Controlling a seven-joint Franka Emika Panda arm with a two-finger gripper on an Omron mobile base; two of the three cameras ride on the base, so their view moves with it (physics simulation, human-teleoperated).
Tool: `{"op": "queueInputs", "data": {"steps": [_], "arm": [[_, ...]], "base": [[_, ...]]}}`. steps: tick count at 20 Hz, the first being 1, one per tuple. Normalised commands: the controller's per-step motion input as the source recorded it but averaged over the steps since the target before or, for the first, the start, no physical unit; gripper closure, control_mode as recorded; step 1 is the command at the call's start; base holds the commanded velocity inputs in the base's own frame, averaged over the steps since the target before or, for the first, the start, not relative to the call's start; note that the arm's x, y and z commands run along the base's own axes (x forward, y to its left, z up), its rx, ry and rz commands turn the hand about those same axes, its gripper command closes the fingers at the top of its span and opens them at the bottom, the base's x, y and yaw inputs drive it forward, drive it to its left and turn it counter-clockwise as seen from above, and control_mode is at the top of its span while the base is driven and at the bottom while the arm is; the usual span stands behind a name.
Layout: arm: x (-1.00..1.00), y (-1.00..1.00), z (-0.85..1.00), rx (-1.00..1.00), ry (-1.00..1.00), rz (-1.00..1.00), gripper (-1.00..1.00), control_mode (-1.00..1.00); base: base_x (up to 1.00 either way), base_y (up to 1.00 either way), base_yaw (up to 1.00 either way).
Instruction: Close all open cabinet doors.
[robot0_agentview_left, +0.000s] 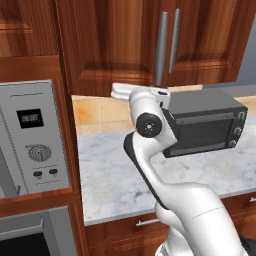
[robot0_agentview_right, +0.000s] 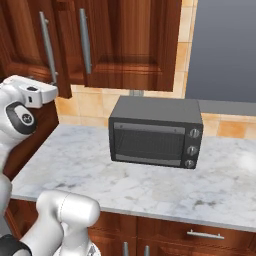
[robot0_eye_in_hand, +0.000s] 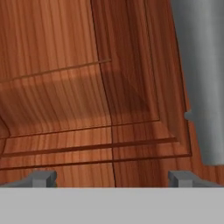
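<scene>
Two tall reddish-brown cabinet doors hang above the counter, each with a vertical silver handle. The left door (robot0_agentview_left: 112, 45) (robot0_agentview_right: 25, 40) seems to stand slightly out from the right door (robot0_agentview_left: 210, 40) (robot0_agentview_right: 130, 45); its handle (robot0_agentview_left: 161, 47) looks nearer and hangs lower. The arm reaches up to the left door's lower edge. In the hand view my gripper (robot0_eye_in_hand: 113, 178) is open, with nothing between its fingertips (robot0_eye_in_hand: 43, 177). It faces a raised door panel (robot0_eye_in_hand: 65, 87) at close range, with a handle (robot0_eye_in_hand: 201, 78) at the right.
A dark toaster oven (robot0_agentview_left: 205, 125) (robot0_agentview_right: 155, 135) sits on the marble counter (robot0_agentview_left: 115, 175) (robot0_agentview_right: 150, 190) under the doors. A grey wall-oven panel with a dial (robot0_agentview_left: 35, 145) stands at the left. Drawer fronts (robot0_agentview_right: 200, 232) run below the counter.
</scene>
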Motion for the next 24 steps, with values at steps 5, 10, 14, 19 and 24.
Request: {"op": "queueInputs", "data": {"steps": [5, 10, 14, 19, 24], "arm": [[0.53, -0.07, -0.06, 0.02, 0.00, 0.07, -1.00, -1.00], [0.47, 0.00, -0.05, 0.00, 0.00, 0.05, -1.00, -1.00], [0.30, 0.00, -0.01, 0.00, 0.02, 0.04, -1.00, -1.00], [0.41, 0.00, 0.00, 0.00, 0.02, 0.03, -1.00, -1.00], [0.43, 0.00, 0.00, 0.00, 0.03, 0.04, -1.00, -1.00]], "base": [[0.00, 0.00, 0.00], [0.00, 0.00, 0.00], [0.00, 0.00, 0.00], [0.00, 0.00, 0.00], [0.00, 0.00, 0.00]]}}
